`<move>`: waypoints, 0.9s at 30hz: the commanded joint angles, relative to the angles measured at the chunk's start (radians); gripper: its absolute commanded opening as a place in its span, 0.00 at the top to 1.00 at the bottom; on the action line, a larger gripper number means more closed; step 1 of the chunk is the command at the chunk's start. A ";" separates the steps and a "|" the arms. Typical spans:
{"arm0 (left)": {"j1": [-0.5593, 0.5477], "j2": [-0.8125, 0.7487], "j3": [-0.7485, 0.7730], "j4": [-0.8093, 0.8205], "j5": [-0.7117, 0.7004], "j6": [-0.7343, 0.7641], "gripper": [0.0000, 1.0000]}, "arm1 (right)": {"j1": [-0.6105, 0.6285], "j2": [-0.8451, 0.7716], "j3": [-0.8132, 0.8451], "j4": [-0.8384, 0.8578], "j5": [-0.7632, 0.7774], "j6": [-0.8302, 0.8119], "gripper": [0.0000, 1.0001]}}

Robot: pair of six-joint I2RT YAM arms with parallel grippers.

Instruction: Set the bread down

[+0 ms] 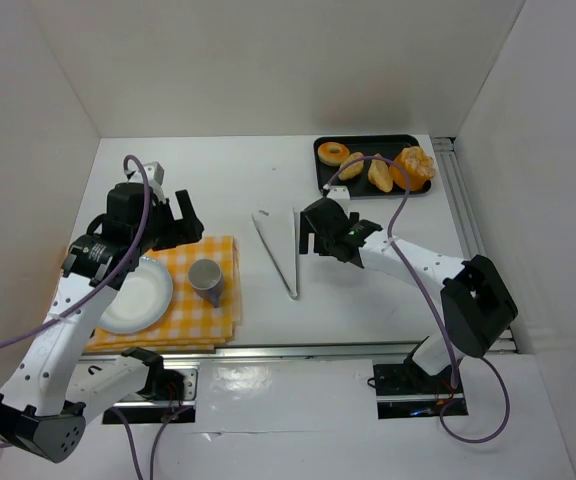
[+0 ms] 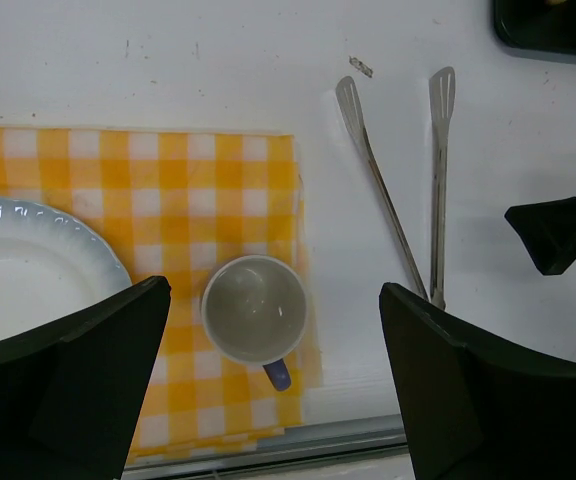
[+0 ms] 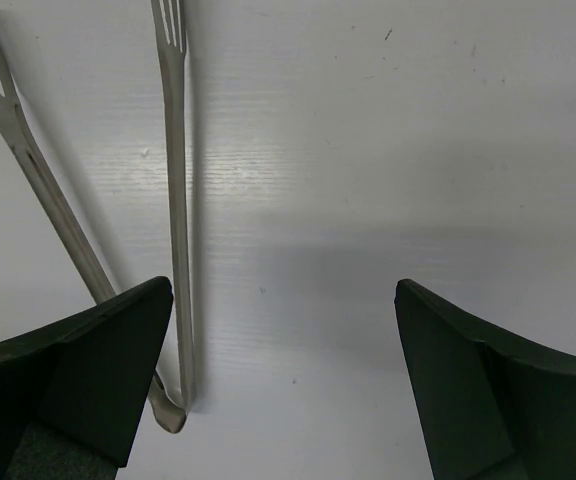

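Observation:
Several breads, among them a ring doughnut and orange rolls, lie in a black tray at the back right. A white plate sits on a yellow checked cloth at the left, and also shows in the left wrist view. Metal tongs lie on the table in the middle. My right gripper is open and empty just right of the tongs, low over bare table. My left gripper is open and empty above the cloth.
A grey cup with a blue handle stands on the cloth right of the plate, under my left gripper. White walls close in the left, back and right sides. A metal rail runs along the right, next to the tray.

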 commanded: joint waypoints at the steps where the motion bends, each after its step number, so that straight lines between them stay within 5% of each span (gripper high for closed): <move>1: -0.005 0.005 0.020 0.055 0.021 0.000 0.01 | -0.007 -0.038 0.004 0.041 0.002 0.000 0.01; 11: -0.005 0.023 0.043 0.064 0.021 0.019 0.01 | 0.005 -0.038 -0.019 0.045 0.010 0.000 0.01; 17: -0.005 -0.009 0.023 0.064 0.001 0.008 0.01 | 0.089 -0.038 -0.064 0.126 -0.044 -0.141 0.01; 27: -0.005 -0.035 -0.015 0.064 0.012 -0.001 0.01 | 0.137 0.074 -0.069 0.232 -0.239 -0.282 0.01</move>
